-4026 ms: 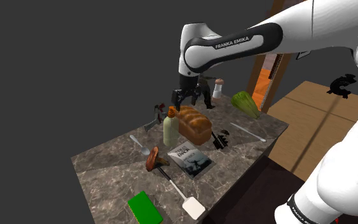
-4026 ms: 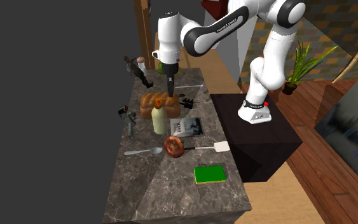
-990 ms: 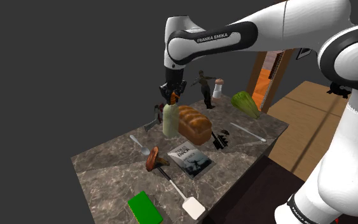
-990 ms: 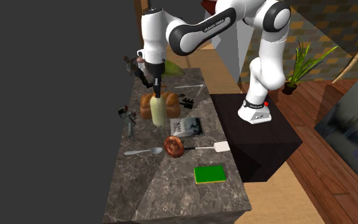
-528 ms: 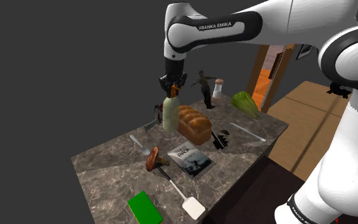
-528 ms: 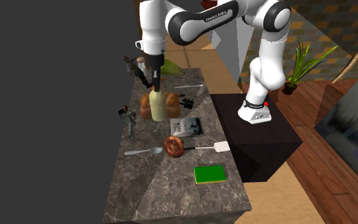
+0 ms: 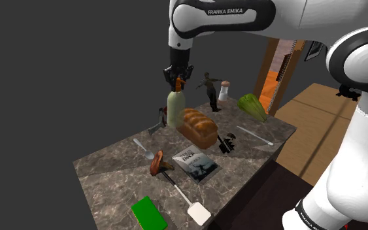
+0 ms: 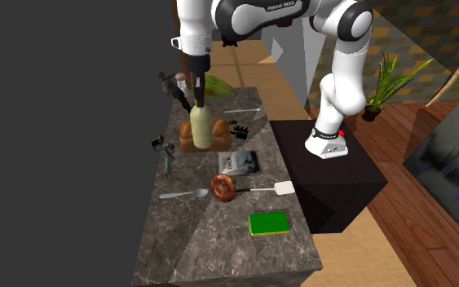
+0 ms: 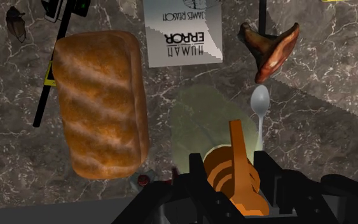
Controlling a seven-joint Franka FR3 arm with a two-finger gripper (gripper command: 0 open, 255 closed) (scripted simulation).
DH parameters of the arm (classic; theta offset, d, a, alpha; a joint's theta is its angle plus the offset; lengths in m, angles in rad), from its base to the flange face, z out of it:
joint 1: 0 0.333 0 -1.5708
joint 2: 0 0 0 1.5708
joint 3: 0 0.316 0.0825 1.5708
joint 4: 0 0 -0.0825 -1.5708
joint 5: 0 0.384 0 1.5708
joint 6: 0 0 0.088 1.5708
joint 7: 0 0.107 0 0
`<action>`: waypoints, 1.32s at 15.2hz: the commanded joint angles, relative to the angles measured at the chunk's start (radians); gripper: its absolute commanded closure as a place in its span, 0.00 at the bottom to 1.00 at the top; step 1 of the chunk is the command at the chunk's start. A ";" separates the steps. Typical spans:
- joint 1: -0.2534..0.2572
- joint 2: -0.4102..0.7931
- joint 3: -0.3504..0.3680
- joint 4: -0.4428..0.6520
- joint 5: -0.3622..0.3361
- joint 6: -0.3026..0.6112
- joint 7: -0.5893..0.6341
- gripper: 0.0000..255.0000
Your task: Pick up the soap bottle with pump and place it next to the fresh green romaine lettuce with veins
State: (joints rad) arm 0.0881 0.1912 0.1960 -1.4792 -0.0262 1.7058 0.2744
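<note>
The soap bottle [image 7: 175, 109] is pale green with an orange pump. It hangs upright above the marble table [image 7: 110, 171], beside the bread loaf [image 7: 199, 128]. My gripper [image 7: 178, 80] points straight down and is shut on the pump. The wrist view has the fingers clasping the orange pump [image 9: 236, 173], with the bottle's body [image 9: 203, 124] below them. The green romaine lettuce [image 7: 251, 106] lies at the table's far corner, towards the shoulder view's right. In the second exterior view the bottle [image 8: 200, 130] hangs under the gripper [image 8: 197, 103], and the lettuce [image 8: 218, 85] lies beyond them.
On the table lie a book [image 7: 195, 164], a spoon [image 7: 143, 149], a brown ring-shaped thing [image 7: 157, 163], a white spatula [image 7: 193, 206] and a green sponge [image 7: 148, 213]. A dark figurine [image 7: 208, 89] and a shaker [image 7: 224, 91] stand between the bottle and the lettuce.
The gripper has risen with the bottle in it, lifting it further off the table beside the loaf. Nothing else has moved.
</note>
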 commanded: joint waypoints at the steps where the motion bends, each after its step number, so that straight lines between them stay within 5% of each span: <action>1: 0.000 0.008 0.000 0.037 -0.001 -0.029 -0.001 1.00; 9: 0.007 0.037 0.001 0.175 -0.007 -0.138 0.003 1.00; 20: -0.152 -0.081 -0.101 0.022 0.036 -0.103 -0.253 1.00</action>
State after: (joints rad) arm -0.0489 0.1091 0.1060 -1.4641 0.0080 1.6076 0.0494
